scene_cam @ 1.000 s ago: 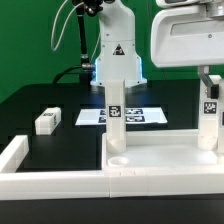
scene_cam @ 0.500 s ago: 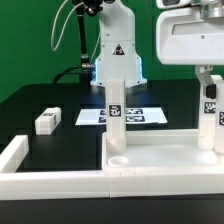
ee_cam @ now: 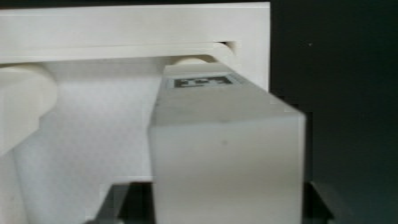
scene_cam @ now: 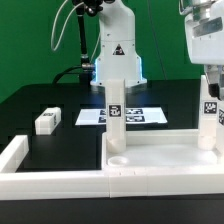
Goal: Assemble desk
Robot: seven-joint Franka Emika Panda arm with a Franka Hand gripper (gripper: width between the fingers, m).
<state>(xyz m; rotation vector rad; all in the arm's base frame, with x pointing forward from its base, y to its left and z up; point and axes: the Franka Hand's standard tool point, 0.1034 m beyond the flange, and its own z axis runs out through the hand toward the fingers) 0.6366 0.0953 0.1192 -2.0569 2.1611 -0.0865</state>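
Exterior view: the gripper (scene_cam: 210, 78) is closed on the held leg (scene_cam: 210, 120), which stands upright at the edge of the tabletop panel (scene_cam: 160, 152) on the exterior view's right. A second leg (scene_cam: 116, 112) stands upright at the panel's left edge. Both are smooth white square-section plastic with black-and-white tags. The border wall (scene_cam: 50, 182) lies against the panel's front rim. A loose leg (scene_cam: 47, 121) lies flat on the black table (scene_cam: 70, 145), well apart. The marker board (scene_cam: 140, 116) lies behind the panel.
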